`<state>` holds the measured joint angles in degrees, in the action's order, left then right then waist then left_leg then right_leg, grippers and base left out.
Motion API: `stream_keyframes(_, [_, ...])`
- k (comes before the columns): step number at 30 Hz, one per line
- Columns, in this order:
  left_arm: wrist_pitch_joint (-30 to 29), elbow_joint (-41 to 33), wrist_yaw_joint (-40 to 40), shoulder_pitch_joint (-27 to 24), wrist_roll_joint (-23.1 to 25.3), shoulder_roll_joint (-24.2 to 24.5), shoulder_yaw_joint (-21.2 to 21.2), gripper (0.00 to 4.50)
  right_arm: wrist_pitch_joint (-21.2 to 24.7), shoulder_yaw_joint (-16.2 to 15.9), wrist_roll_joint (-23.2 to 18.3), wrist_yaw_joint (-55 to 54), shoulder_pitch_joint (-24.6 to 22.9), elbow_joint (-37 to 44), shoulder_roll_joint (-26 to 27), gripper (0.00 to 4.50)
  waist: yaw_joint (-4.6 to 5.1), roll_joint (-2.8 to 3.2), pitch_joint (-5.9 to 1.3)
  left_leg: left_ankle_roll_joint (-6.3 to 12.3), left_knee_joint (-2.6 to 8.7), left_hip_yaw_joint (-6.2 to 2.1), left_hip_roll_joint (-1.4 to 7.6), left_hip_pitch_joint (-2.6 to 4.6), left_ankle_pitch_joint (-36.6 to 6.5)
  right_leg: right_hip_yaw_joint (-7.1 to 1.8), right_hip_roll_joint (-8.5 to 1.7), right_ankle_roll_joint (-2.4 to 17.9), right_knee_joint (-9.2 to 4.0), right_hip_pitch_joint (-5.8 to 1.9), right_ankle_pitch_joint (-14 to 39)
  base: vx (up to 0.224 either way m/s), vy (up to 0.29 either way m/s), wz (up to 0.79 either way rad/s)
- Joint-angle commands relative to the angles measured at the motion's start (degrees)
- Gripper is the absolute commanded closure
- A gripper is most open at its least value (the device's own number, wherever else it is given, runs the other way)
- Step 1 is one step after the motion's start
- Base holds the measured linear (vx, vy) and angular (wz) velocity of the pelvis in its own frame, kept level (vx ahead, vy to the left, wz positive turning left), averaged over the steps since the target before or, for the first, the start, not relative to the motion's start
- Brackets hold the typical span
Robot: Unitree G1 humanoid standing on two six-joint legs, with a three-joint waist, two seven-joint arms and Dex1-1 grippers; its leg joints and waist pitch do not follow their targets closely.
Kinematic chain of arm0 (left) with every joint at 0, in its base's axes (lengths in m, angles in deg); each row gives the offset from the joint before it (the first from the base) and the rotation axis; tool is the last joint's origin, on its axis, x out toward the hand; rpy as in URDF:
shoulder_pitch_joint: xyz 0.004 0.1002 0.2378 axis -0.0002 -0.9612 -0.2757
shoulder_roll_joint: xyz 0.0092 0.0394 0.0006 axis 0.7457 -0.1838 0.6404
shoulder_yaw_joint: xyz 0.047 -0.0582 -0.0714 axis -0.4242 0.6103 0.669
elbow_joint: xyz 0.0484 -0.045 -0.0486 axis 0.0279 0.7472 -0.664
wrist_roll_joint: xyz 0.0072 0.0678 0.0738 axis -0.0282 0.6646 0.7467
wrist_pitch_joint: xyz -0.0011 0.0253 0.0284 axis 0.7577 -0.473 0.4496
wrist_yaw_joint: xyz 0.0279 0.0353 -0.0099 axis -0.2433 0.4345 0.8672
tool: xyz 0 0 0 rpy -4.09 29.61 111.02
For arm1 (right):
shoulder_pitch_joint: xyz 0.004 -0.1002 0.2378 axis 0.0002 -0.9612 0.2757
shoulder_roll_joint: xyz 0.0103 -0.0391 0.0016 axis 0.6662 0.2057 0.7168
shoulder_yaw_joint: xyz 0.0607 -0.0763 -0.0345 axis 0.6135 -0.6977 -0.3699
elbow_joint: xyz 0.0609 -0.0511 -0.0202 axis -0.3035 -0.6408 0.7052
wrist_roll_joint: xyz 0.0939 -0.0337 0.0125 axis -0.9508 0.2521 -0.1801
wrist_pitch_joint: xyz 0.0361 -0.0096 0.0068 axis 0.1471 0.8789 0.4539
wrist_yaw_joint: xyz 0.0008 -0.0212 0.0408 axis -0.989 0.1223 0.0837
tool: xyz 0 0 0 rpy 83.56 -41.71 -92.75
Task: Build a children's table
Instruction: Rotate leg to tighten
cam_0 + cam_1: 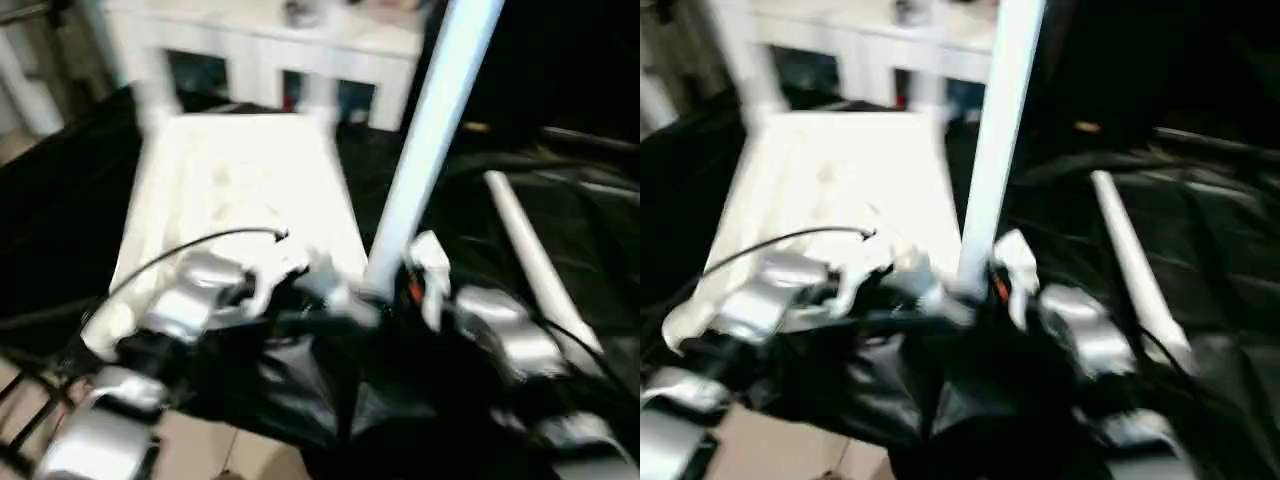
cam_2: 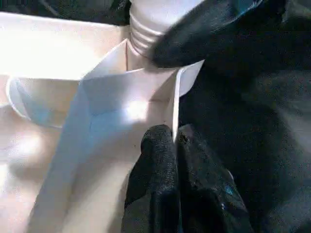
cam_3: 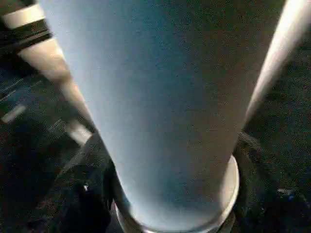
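Left hand (image 2: 170,160): pinches the white table top's (image 1: 240,190) edge wall, likely to keep it from sliding.
Right hand (image 1: 425,275): grips the upright leg.
Leg (image 1: 425,140): stands in the near corner socket.
Spare leg (image 1: 535,255): lies on the black tabletop (image 1: 60,210).

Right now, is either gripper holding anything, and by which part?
The left gripper pinches the tabletop's rim wall beside the corner socket. The right one grips the upright leg.
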<state>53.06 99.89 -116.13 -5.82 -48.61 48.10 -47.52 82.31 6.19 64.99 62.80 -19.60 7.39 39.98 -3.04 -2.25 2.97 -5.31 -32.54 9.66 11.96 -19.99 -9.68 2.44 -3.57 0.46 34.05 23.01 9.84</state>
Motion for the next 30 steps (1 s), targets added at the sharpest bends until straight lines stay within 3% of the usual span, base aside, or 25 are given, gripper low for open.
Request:
stream_keyframes(1, [-3.4,-1.6,6.5,1.4,-0.7,-4.9,0.8,4.5,3.3,0.5,2.1,-11.5,0.7,-6.6,4.1,1.78,0.35,0.18,-2.92,-0.82,3.83,-0.18,0.64,0.16,-19.3,-1.65,-3.65,8.0,-5.29,-1.87,27.9,0.0,0.0,0.0])
stream_keyframes(2, [-3.9,-1.7,7.4,1.4,-0.5,-5.5,0.8,4.5,3.3,1.2,1.8,-13.2,1.1,-7.4,4.7,1.78,0.4,-0.06,-2.95,-0.68,3.8,-0.19,0.56,0.18,-19.4,-1.54,-3.67,7.6,-5.5,-1.85,29.0,0.0,0.0,0.0])
stream_keyframes(4, [-4.2,-1.8,7.9,1.4,-0.4,-5.7,0.8,4.5,3.2,1.5,1.7,-14.1,1.3,-7.8,5.1,1.78,0.53,0.07,-3.13,-0.16,3.7,-0.2,0.49,0.05,-18.4,-1.58,-3.71,7.0,-5.63,-1.95,29.0,0.0,0.0,0.0])
stream_keyframes(5, [-5.4,-2.5,10.1,1.4,-0.3,-7.4,1.0,4.5,1.9,1.6,2.1,-16.7,2.1,-9.7,6.3,1.78,0.59,-0.14,-3.1,0.39,3.63,-0.07,0.51,0.12,-18.7,-1.6,-3.56,7.0,-5.75,-1.74,28.2,0.0,0.0,0.0])
stream_keyframes(7, [-6.1,-3.1,11.2,1.4,-0.4,-8.8,1.1,4.5,0.5,1.4,2.9,-17.0,2.7,-10.8,7.5,1.78,0.79,0.07,-3.15,0.4,3.76,-0.11,0.58,-0.12,-18.4,-1.52,-3.51,7.7,-5.45,-1.89,26.2,0.0,0.0,0.0])
stream_keyframes(9, [-5.7,-3.1,10.8,1.4,-0.5,-8.9,0.8,4.5,0.8,1.7,2.1,-15.7,2.9,-10.5,8.0,1.22,0.86,0.29,-3.21,0.71,3.7,-0.04,0.54,-0.07,-18.8,-1.61,-3.37,7.8,-5.52,-1.86,25.0,0.0,0.0,0.0])
stream_keyframes(12, [-5.3,-3.0,10.7,1.4,-0.4,-8.7,0.4,4.5,0.4,1.7,2.2,-15.3,3.3,-10.3,7.9,1.04,0.81,0.52,-3.28,0.94,3.77,-0.03,0.61,-0.19,-18.2,-1.72,-3.35,8.9,-5.11,-2.01,22.0,0.0,0.0,0.0])
stream_keyframes(15, [-4.2,-3.8,8.5,0.8,-0.4,-7.5,-0.7,4.5,-3.1,-0.3,3.6,-12.5,2.9,-9.2,5.9,1.0,0.82,0.45,-3.34,0.85,3.73,0.04,0.63,-0.15,-18.4,-1.71,-3.38,9.6,-5.05,-2.1,21.0,0.0,0.0,0.0])
stream_keyframes(17, [-3.1,-4.7,5.9,0.3,-0.7,-6.2,-1.3,4.5,-4.6,-0.8,2.2,-6.6,2.0,-6.7,4.2,1.0,0.63,0.38,-3.41,1.77,3.69,0.12,0.73,-0.28,-17.8,-1.8,-3.39,9.9,-4.94,-2.33,19.1,0.0,0.0,0.0])
stream_keyframes(22, [-0.4,-5.5,0.3,-0.1,-1.1,-3.0,-2.2,4.5,-11.0,-3.7,3.3,3.4,-0.5,-3.2,-0.4,1.0,0.31,0.29,-3.82,3.41,3.27,0.39,0.83,-0.5,-12.5,-1.88,-3.39,12.8,-3.94,-2.82,10.3,0.0,0.0,0.0])
stream_keyframes(23, [-0.4,-5.5,0.3,-0.1,-1.1,-3.0,-2.2,4.5,-11.0,-3.7,3.3,3.4,-0.5,-3.2,-0.4,1.0,0.27,0.32,-3.86,3.6,3.23,0.42,0.84,-0.47,-12.1,-1.88,-3.39,13.1,-3.87,-2.77,9.6,0.0,0.0,0.0])
stream_keyframes(24, [0.6,-6.2,-3.6,-0.5,-1.6,-1.0,-3.0,4.5,-9.4,-3.7,1.3,9.2,-1.6,-1.1,-2.1,1.0,0.26,-0.24,-3.88,4.17,3.18,0.5,0.77,-0.59,-11.3,-1.84,-3.24,13.6,-3.73,-2.98,8.4,0.0,0.0,0.0])
stream_keyframes(25, [1.0,-6.6,-5.6,-0.7,-2.0,-0.1,-3.3,4.5,-7.6,-3.8,-0.1,12.2,-2.2,0.2,-2.9,1.0,-0.1,0.15,-3.92,4.88,3.11,0.49,0.95,-0.5,-10.5,-1.92,-3.37,14.0,-3.45,-2.91,7.1,0.0,0.0,0.0])
stream_keyframes(27, [1.5,-7.2,-8.2,-1.0,-2.6,1.1,-3.8,4.5,-6.4,-4.0,-1.3,15.5,-2.8,1.6,-3.8,1.0,-0.38,0.16,-3.82,5.59,3.15,0.49,1.08,-0.43,-10.1,-1.89,-3.27,14.5,-3.35,-2.98,5.8,0.0,0.0,0.0])
stream_keyframes(30, [2.1,-8.5,-13.7,-1.5,-3.6,3.4,-4.8,4.5,-4.6,-6.0,-2.5,22.0,-4.5,5.0,-6.2,1.0,-0.61,0.55,-3.59,4.59,3.33,0.48,1.17,0.02,-12.0,-1.82,-3.28,14.6,-3.69,-2.66,8.5,0.0,0.0,0.0])
